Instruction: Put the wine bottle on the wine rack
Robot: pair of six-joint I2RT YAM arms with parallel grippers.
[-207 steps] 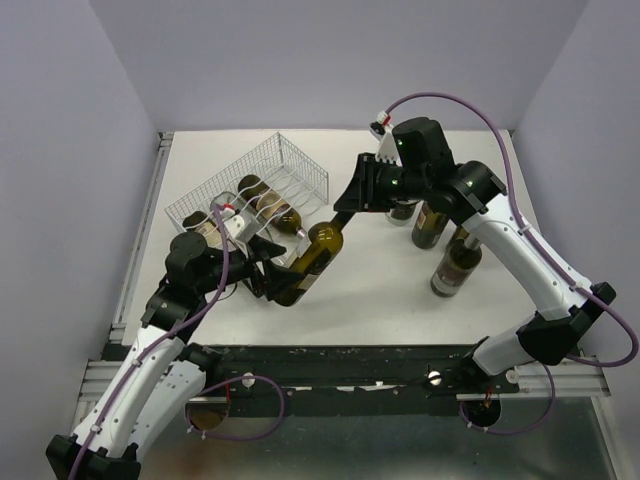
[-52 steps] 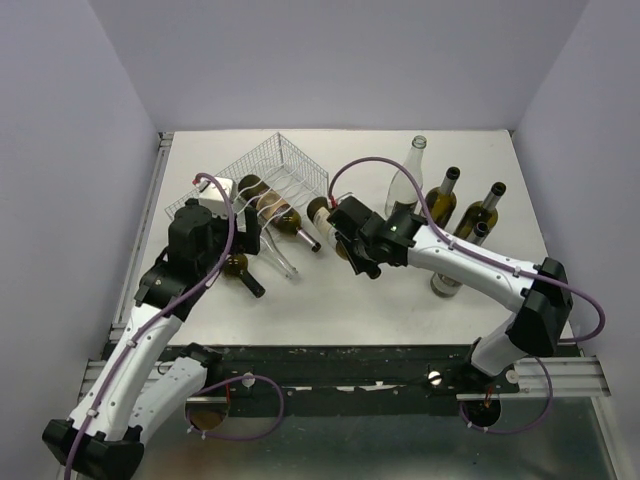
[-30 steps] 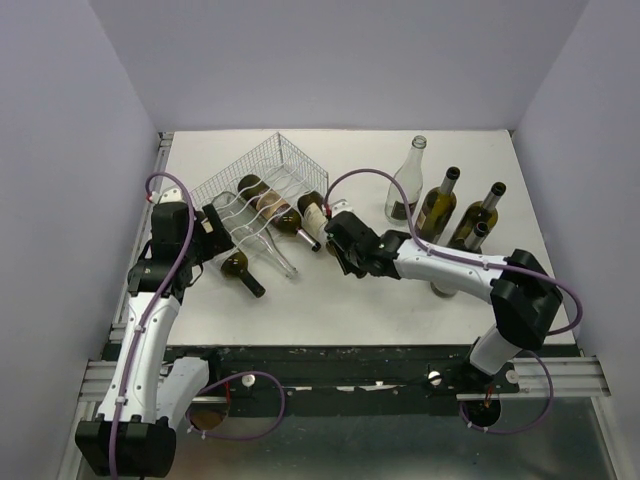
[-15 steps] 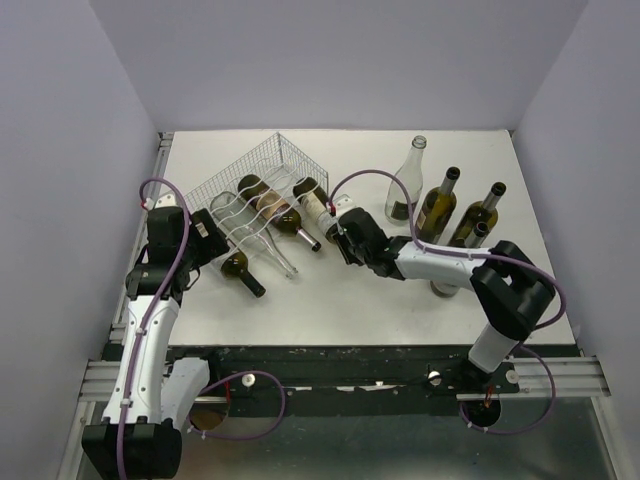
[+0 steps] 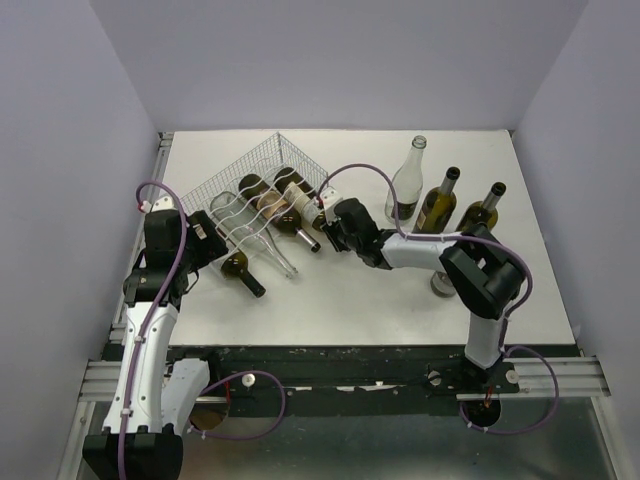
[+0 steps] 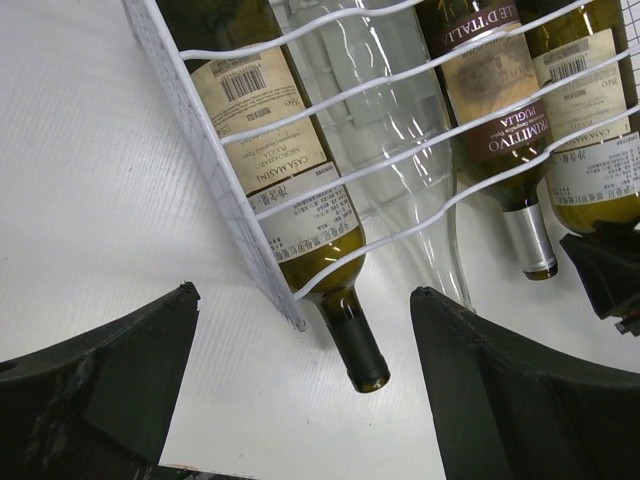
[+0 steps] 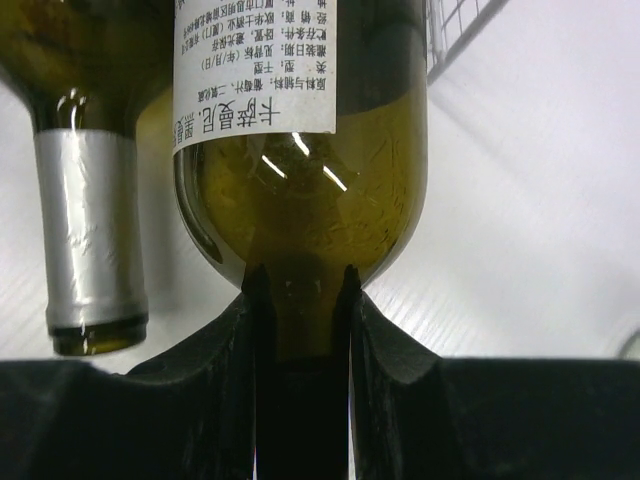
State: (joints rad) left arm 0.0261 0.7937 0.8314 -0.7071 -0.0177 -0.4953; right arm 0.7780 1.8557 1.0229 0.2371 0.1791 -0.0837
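Wine bottle laid in the wine rack, right of three other bottles, neck clamped by the right jaws over the tabletop, left jaws held wide just off the rack's left corner.

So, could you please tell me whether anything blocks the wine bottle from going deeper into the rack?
Nothing visible does: the wine bottle, held by the right pincer, already lies partly in the wine rack, beside another bottle.
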